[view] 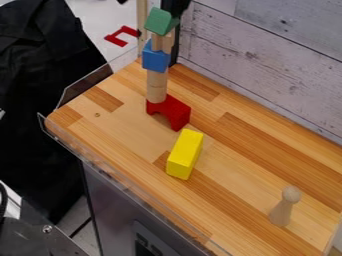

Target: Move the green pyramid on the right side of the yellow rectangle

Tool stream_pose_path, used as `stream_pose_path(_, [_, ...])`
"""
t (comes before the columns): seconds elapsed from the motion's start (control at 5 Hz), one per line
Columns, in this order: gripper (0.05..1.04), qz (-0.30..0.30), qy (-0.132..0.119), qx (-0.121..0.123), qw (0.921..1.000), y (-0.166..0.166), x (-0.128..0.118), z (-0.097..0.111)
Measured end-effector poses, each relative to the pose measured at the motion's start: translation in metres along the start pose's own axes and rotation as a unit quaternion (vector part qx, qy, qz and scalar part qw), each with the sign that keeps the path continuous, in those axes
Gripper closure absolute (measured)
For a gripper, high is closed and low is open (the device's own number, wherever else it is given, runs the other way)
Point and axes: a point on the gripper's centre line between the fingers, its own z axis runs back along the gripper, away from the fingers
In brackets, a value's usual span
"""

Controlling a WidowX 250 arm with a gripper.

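The black gripper (176, 8) is at the top edge, close beside and partly behind the green block (159, 21). That green piece is tilted at the top of a tower; whether the gripper touches it, I cannot tell. Lower down, the yellow rectangle (184, 154) lies on the wooden surface, in front of the tower's base.
The tower has a red arch (175, 113) at its base, then a wooden cylinder (157, 86), a blue block (155, 58) and narrow wooden pieces. A wooden peg (284, 207) stands at lower right. A whitewashed plank wall (267, 55) runs behind.
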Motion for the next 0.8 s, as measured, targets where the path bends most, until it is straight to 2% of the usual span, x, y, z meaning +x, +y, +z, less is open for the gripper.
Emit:
stream_pose_path(0.4, [0.085, 0.004, 0.014, -0.006, 0.9999, 0.021, 0.017, -0.006])
stream_pose_path(0.8, [0.085, -0.008, 0.031, -0.019, 0.9993, 0.021, 0.030, -0.020])
